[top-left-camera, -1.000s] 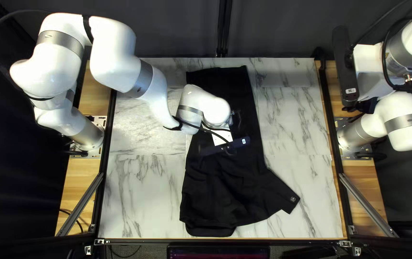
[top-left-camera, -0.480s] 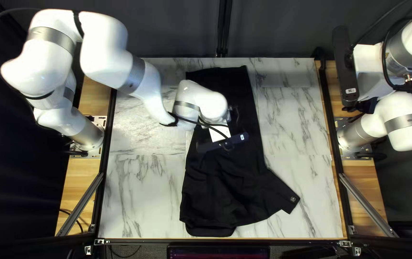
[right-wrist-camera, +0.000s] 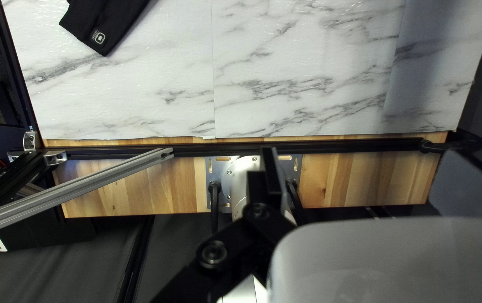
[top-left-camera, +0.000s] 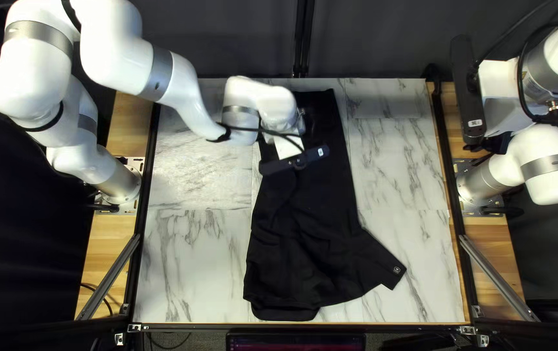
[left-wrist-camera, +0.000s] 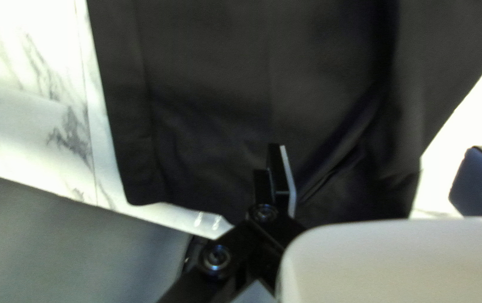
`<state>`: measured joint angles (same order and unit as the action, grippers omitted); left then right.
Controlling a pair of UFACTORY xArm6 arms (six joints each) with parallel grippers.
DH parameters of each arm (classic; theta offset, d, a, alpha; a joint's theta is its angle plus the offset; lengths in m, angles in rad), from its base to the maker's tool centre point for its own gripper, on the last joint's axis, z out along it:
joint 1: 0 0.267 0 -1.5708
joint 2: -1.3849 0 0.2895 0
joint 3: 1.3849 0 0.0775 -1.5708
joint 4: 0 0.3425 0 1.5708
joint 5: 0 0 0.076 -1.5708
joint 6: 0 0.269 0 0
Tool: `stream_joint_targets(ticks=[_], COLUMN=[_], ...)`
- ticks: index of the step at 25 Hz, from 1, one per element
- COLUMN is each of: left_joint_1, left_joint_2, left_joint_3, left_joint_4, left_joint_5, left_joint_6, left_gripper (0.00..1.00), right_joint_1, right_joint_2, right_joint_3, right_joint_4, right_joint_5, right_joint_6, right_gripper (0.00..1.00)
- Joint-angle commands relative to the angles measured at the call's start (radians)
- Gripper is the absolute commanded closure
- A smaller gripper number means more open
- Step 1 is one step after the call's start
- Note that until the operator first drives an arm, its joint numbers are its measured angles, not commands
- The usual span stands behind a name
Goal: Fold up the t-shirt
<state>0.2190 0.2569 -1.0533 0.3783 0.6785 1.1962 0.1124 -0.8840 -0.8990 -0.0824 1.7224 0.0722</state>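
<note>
While left gripper [top-left-camera: 302,121] hovers over far part of black t-shirt [top-left-camera: 308,240], fingers [left-wrist-camera: 277,171] spread, empty, right gripper [top-left-camera: 497,143] idles by counter [top-left-camera: 399,188]'s right side, also released.

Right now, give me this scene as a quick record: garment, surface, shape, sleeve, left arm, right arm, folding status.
garment: black t-shirt
surface: marble-patterned tabletop
shape: narrower toward the far edge, wider and creased nearer
sleeve: one angles out to the right of the top left view, pale mark near its end
left arm: reaching over the shirt's far part
right arm: off beside the table's right edge
folding status: looks unfinished, sleeve sticking out
</note>
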Motion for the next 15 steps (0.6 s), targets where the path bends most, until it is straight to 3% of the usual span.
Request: stream_joint_targets(ticks=[1,6,13,15], left_joint_1=[0.018,0.058,0.115,0.109], left_joint_2=[0.101,0.147,0.019,0.009], left_joint_3=[-0.080,-0.117,-0.032,-0.017], left_joint_4=[0.008,-0.004,-0.081,-0.084], left_joint_5=[-0.021,-0.028,0.036,0.051], left_joint_6=[0.022,0.119,0.416,0.441], left_gripper=[0.00,0.00,0.00,0.00], right_joint_1=[0.000,0.000,0.000,0.000], right_joint_2=[0.000,0.000,0.000,0.000], right_joint_3=[0.000,0.000,0.000,0.000], right_joint_4=[0.000,0.000,0.000,0.000], right_joint_5=[0.000,0.000,0.000,0.000], right_joint_6=[0.000,0.000,0.000,0.000], right_gripper=[0.00,0.00,0.00,0.00])
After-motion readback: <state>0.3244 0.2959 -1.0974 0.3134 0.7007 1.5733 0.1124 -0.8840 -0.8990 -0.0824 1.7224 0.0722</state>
